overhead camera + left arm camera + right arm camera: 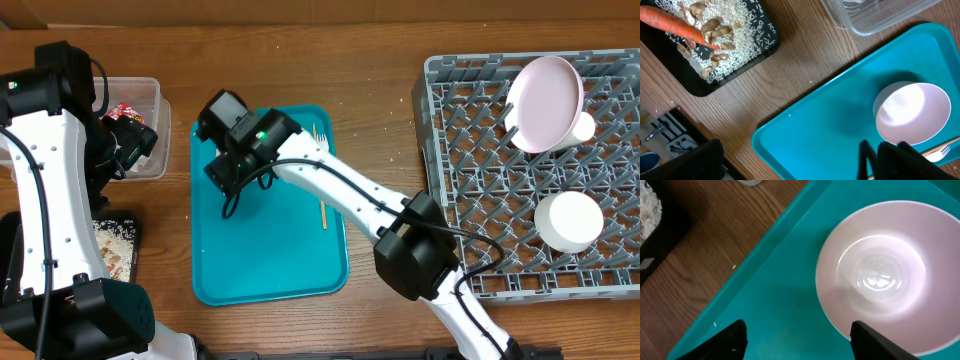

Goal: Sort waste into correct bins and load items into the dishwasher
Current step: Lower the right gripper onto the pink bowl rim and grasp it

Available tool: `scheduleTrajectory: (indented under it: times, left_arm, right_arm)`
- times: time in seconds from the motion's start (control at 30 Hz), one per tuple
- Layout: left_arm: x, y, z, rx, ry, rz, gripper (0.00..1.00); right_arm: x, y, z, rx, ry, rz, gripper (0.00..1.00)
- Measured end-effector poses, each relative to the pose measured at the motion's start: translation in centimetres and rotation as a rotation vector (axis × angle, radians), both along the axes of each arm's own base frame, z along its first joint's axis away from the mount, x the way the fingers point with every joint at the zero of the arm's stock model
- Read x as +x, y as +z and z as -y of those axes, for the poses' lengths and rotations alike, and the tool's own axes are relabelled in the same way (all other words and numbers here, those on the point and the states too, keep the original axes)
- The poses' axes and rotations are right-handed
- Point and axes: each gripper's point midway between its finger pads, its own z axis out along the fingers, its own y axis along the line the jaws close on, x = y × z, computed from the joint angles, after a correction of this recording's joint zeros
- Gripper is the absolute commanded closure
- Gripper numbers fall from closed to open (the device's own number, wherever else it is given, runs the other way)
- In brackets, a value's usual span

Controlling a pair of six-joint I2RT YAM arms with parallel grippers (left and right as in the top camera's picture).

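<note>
My count off the feeds.
Robot arms (330, 185): two.
Dish rack (470, 180): one.
Teal tray (260, 260): one.
Clear tub (150, 100): one.
Black tray (697, 87): one.
Plate (545, 103): one.
Bowl (875, 275): one on the teal tray.
Further white vessels (568, 221) in the dish rack, bowl or cup I cannot tell: two.
Fork (940, 150): one.
Carrot (670, 24): one.

I see a flat teal tray (270, 250) lying on the wooden table (380, 50), approx. in the middle. Tray has raised rim, rounded corners; table is brown w/ grain.
</note>
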Motion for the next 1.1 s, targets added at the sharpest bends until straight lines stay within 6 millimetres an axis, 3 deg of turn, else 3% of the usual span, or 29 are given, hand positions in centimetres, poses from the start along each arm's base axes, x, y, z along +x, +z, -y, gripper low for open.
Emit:
scheduleTrajectory:
  times: [0.17,0.27,0.37,0.53,0.77,0.8,0.87,1.1]
  left_arm:
    - [0.0,0.0,0.0,0.0,0.0,0.0,0.0]
    - [0.0,0.0,0.0,0.0,0.0,0.0,0.0]
    - [0.0,0.0,0.0,0.0,0.0,0.0,0.0]
    - [0.0,0.0,0.0,0.0,0.0,0.0,0.0]
    - [0.0,0.0,0.0,0.0,0.0,0.0,0.0]
    - [0.0,0.0,0.0,0.0,0.0,0.0,0.0]
    - [0.0,0.0,0.0,0.0,0.0,0.0,0.0]
    - [0.0,0.0,0.0,0.0,0.0,0.0,0.0]
  right_arm:
    - [0.7,-2.5,-0.1,-0.026,0.054,0.018,0.29]
    - [0.6,-5.2,0.2,-0.071,0.074,0.003,0.47]
    - [0.7,-7.0,1.1,-0.128,0.062,-0.004,0.52]
    - [1.2,-7.8,1.9,-0.174,0.035,0.014,0.71]
    - [2.5,-8.1,3.7,-0.223,-0.084,0.016,0.69]
    - [2.7,-8.1,4.0,-0.225,-0.099,0.013,0.64]
    - [2.9,-8.1,4.2,-0.229,-0.116,0.013,0.6]
    - [3.1,-8.1,4.2,-0.226,-0.128,0.017,0.59]
